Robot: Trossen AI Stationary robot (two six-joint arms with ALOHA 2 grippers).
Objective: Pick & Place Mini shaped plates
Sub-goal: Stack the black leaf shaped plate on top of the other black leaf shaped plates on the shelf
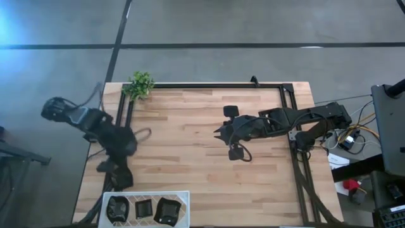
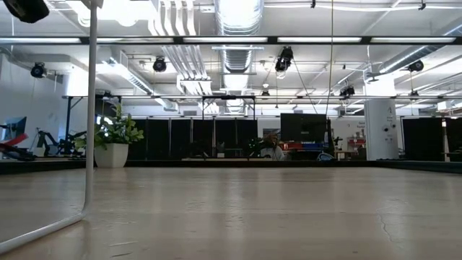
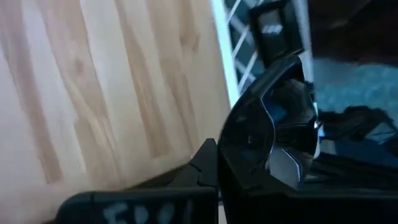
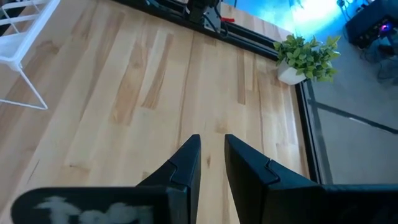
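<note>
Three glossy black mini plates (image 1: 144, 209) lie in a white wire tray (image 1: 145, 192) at the table's near-left edge. My left gripper (image 1: 117, 171) is just beyond that tray and is shut on a fourth glossy black mini plate (image 3: 273, 124). The tray's white rim (image 3: 227, 43) shows beside it in the left wrist view. My right gripper (image 1: 219, 133) hovers over the middle of the wooden table. Its fingers (image 4: 212, 146) are almost together with nothing between them. Neither gripper shows in the low view. My left gripper holds the mini plate by its rim (image 3: 239, 155), and the plate stands on edge between the fingers. One finger (image 3: 205, 165) lies against the plate's outer side. The plate itself hides the other finger. The plate is clear of the table.
A small green plant (image 1: 140, 84) stands at the far-left corner. A black rail frame (image 1: 215, 85) runs along the table's far edge and both sides. One of the tray's white wire legs (image 2: 90, 144) rises at the left of the low view. Bare wood lies between the two arms.
</note>
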